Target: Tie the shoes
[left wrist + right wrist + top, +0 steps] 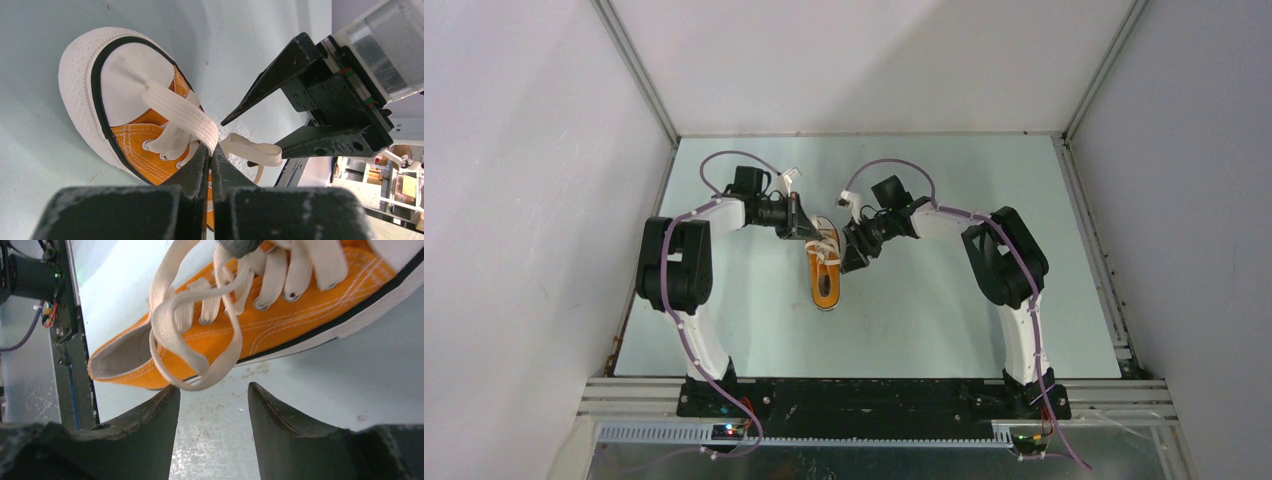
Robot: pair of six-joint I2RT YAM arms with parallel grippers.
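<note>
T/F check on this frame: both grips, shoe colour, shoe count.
1. The left pincer is shut on a white lace. True.
2. The right pincer grips the heel. False: it is open and holds nothing; a lace loop hangs just ahead of it.
3. The sneaker is blue. False: it is orange with a white toe cap.
4. Only one sneaker lies on the table. True.
</note>
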